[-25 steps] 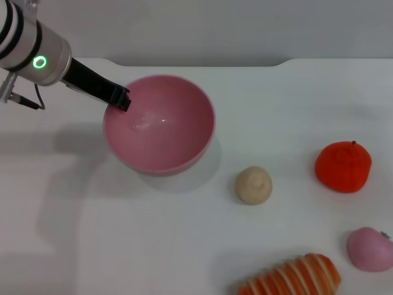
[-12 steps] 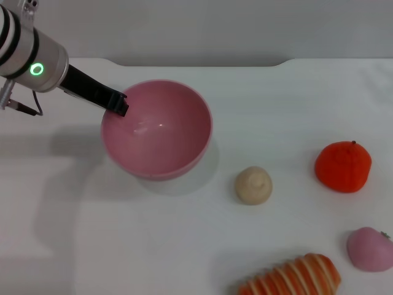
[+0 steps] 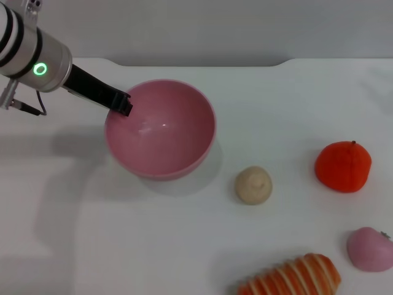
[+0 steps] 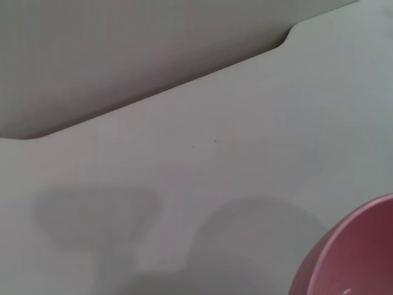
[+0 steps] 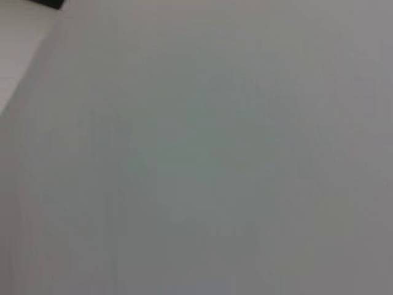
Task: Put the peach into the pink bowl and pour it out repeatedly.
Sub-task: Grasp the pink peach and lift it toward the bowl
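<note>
The pink bowl (image 3: 161, 129) is held above the table, left of its middle, with nothing inside it. My left gripper (image 3: 123, 104) reaches in from the upper left and is shut on the bowl's left rim. A piece of that bowl (image 4: 359, 252) also shows in the left wrist view, without my fingers. The peach (image 3: 369, 248), soft pink with a small stem, lies on the table at the near right edge, far from the bowl. My right gripper appears in no view.
A beige round lump (image 3: 253, 184) lies right of the bowl. An orange-red fruit (image 3: 343, 166) sits at the right. A striped orange-and-cream item (image 3: 293, 277) lies at the near edge. The white table (image 3: 123, 233) ends at a grey wall behind.
The left gripper and the bowl it holds stayed nearly in place. The fruits have not moved.
</note>
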Controlling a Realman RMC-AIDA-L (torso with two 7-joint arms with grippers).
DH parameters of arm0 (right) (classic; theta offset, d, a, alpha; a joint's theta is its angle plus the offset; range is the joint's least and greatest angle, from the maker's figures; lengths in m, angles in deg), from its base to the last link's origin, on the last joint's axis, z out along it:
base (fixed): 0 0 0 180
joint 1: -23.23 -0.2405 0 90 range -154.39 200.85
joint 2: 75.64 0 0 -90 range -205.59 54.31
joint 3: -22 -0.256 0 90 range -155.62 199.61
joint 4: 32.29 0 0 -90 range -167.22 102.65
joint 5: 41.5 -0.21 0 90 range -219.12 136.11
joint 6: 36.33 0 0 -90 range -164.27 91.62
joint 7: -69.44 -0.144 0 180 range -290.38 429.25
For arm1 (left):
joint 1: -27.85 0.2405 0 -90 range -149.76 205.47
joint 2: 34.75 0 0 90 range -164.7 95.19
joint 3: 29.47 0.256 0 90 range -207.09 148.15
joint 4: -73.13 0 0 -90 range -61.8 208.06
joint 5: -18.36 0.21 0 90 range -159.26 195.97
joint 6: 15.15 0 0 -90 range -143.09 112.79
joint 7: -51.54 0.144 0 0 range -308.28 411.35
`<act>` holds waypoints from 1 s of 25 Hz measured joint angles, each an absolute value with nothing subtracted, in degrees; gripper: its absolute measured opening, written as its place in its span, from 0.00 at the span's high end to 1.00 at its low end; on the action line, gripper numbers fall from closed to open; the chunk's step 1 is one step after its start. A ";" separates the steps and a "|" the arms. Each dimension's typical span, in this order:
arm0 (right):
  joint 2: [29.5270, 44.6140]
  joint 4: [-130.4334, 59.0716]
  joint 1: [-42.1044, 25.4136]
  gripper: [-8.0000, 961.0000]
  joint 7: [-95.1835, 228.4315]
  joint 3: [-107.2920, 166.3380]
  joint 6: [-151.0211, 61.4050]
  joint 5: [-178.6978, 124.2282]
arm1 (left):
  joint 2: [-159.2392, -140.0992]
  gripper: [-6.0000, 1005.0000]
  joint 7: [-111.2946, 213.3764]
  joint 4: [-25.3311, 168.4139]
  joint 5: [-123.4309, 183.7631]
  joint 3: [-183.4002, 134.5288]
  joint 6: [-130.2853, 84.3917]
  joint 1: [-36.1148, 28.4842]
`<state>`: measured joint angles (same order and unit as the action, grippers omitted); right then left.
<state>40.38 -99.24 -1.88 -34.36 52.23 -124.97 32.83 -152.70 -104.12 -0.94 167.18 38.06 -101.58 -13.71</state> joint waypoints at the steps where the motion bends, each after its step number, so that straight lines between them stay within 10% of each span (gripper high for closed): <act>1: 40.09 -102.28 -2.24 0.48 -36.60 51.28 -125.71 34.10 | -152.70 0.95 -104.12 -0.94 167.17 38.13 -101.54 -13.71; 25: 33.56 -114.76 -20.89 0.48 -56.49 46.58 -147.03 71.77 | -152.79 0.95 -104.00 1.33 166.95 39.95 -100.66 -14.23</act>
<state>33.56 -114.76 -20.89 -56.49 46.58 -147.03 71.77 -152.79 -104.00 1.33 166.95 39.95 -100.66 -14.23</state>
